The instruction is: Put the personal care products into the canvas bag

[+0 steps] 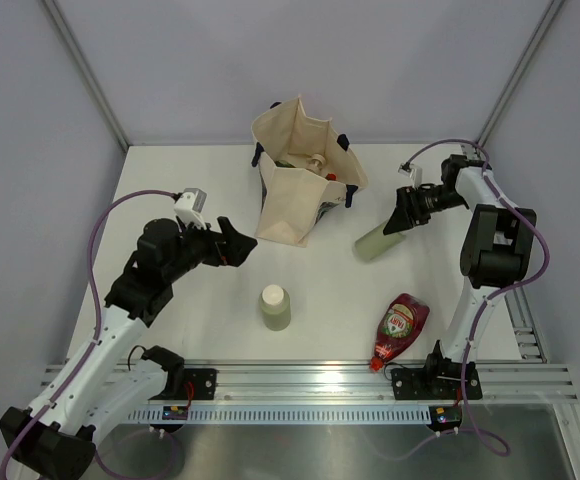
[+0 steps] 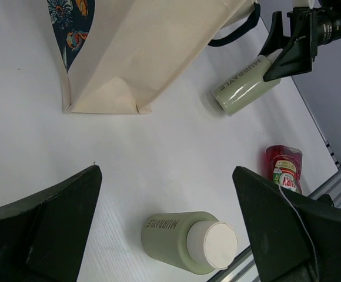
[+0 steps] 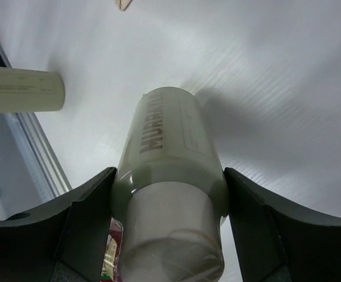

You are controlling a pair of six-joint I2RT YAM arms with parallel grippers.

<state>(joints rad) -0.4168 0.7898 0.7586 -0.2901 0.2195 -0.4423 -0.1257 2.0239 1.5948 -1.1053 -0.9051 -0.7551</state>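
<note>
The cream canvas bag (image 1: 288, 205) stands at the back centre with its mouth open, and bottle tops (image 1: 315, 161) show inside; it also shows in the left wrist view (image 2: 135, 53). My right gripper (image 1: 402, 213) (image 3: 169, 170) is shut on the cap end of a pale sage-green bottle (image 1: 377, 241) (image 3: 167, 147) (image 2: 244, 88) that is held at a tilt right of the bag. A second sage-green bottle (image 1: 275, 307) (image 2: 185, 239) stands upright in front of the bag. A flat dark-red bottle (image 1: 399, 328) (image 2: 284, 167) lies at the front right. My left gripper (image 1: 236, 243) (image 2: 166, 170) is open and empty, left of the bag.
The table's near edge carries a metal rail (image 1: 310, 378) with both arm bases. Grey walls close the back and sides. The right arm's cable (image 1: 432, 148) loops near the back right corner. The upright sage bottle also shows at the left of the right wrist view (image 3: 20, 89).
</note>
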